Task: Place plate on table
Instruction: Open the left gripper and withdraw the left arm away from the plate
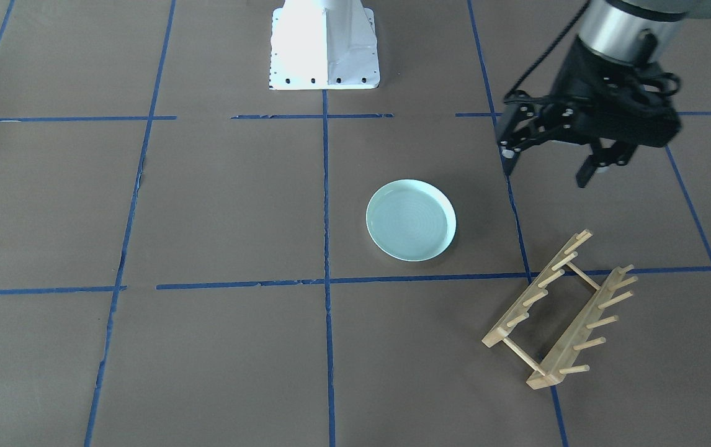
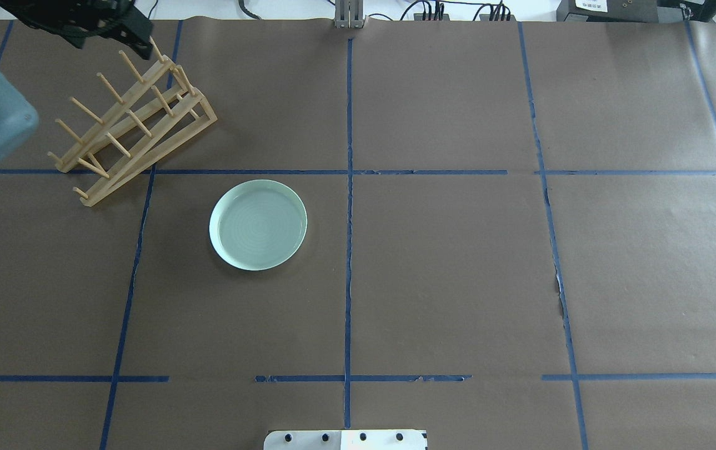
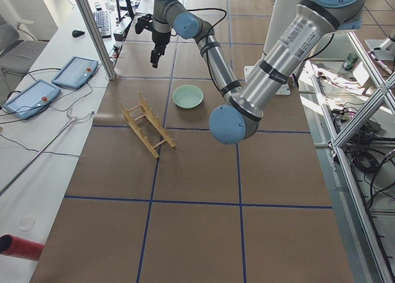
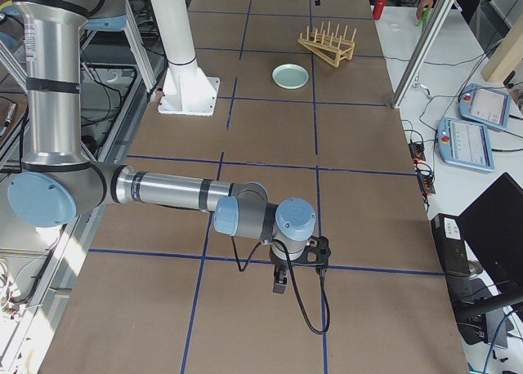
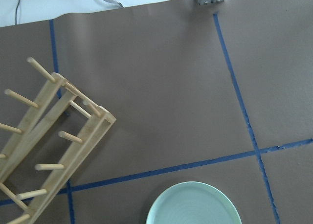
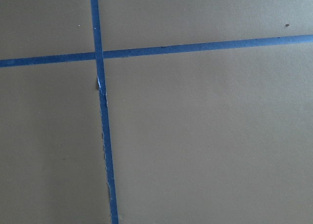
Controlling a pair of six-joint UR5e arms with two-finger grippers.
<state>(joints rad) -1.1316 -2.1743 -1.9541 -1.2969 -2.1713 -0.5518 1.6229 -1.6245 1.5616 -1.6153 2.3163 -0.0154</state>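
Front-facing view: a round mint-green plate (image 1: pixel 411 220) lies flat and right side up on the brown-paper table (image 1: pixel 219 205). It sits inside one taped rectangle, near the central blue tape line (image 1: pixel 326 205). The left gripper (image 1: pixel 546 172) hangs above the table at the upper right of this view, well apart from the plate. Its two fingers are spread wide, released and empty. A light wooden peg rack (image 1: pixel 563 310) stands near the plate without touching it, straddling a tape line. The white robot base (image 1: pixel 324 49) is at the top.

Overhead view: the plate rests in the table's left half. The peg rack lies beyond it toward the far left corner. The left gripper is partly cut off at the top left edge, above the rack's far end.

Left-side view: the left gripper hangs raised, beyond the plate and the peg rack.

Right-side view: the right gripper (image 4: pixel 280 282) points down well above the table at the near end, well apart from the plate. Its fingers are spread.

Left wrist view: the plate's rim shows at the bottom edge, and the peg rack is at the left.

Right wrist view: brown paper with crossing tape.
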